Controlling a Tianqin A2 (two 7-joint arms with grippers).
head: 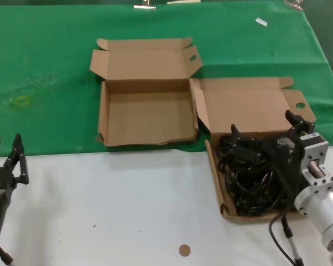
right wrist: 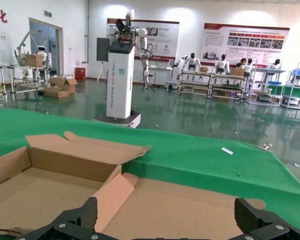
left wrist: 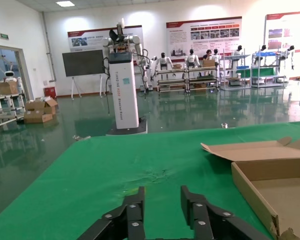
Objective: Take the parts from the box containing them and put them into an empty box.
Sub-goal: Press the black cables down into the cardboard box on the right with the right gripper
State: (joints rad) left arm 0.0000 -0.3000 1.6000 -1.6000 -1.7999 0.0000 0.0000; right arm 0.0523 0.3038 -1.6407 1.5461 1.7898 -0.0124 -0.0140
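Note:
The parts (head: pixel 254 172), black coiled power cords, lie piled in the box containing them (head: pixel 227 211) at the right of the head view. Its lid (head: pixel 250 105) stands open behind. My right gripper (head: pixel 262 123) hovers just above the pile with its fingers spread wide, open and holding nothing. In the right wrist view the gripper (right wrist: pixel 167 215) looks across that lid (right wrist: pixel 190 205); the cords are hidden there. The empty box (head: pixel 147 141) sits to the left, lid back. My left gripper (head: pixel 6 141) is closing at the near left, well away from both boxes.
A green cloth (head: pixel 44 66) covers the far half of the table; the near half is white (head: pixel 111 210). A small brown disc (head: pixel 184 250) lies on the white part. The empty box's wall (left wrist: pixel 252 192) shows in the left wrist view beside the closing gripper (left wrist: pixel 161 197).

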